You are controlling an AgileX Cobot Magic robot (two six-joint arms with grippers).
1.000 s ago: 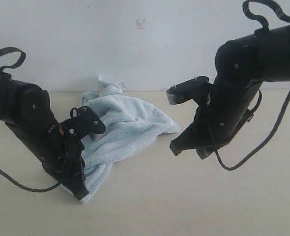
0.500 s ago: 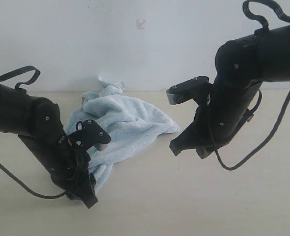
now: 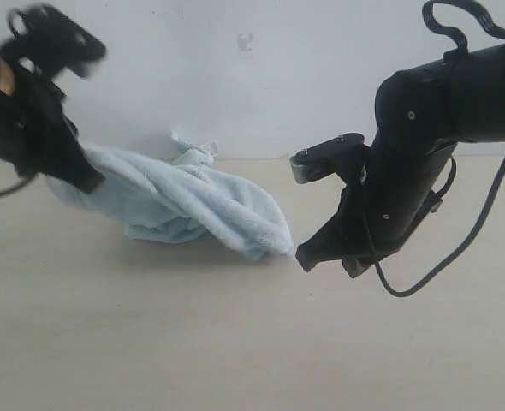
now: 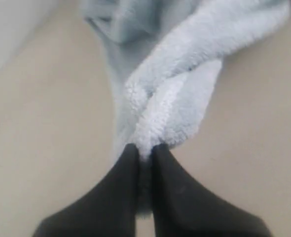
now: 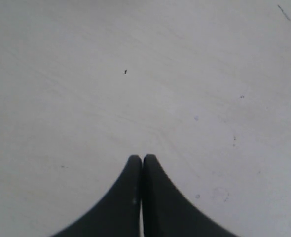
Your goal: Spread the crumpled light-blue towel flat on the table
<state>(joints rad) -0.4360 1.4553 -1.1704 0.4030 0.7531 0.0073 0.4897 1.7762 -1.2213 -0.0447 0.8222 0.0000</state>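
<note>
The left hand [image 4: 144,148] is pinching a fold of the towel [image 3: 193,210], jaws squeezed nearly together with just the fluffy edge bunching between the tips. From that pinch the towel is trailing away as one long twisted roll. Its long axis is running straight out from the left hand toward the right hand [image 3: 308,257]. The loose far end is lying on the bench [image 3: 235,360] just beside the right hand's tips.

The right hand is fully closed and holding nothing. Its wrist camera is showing only bare bench in front of the tips. It's clearly the closer one to that loose end, so it's probably the one that should be grabbing there next. The roll also needs opening crosswise, not just stretching lengthwise.

The left arm is blurring badly in the exterior view. It's hard to say how much of the towel near that hand is actually lifting off the bench.

A small white label [image 3: 208,147] is poking up on the far side of the roll, roughly midway between the hands. It's too small to read any writing or brand on it.
</note>
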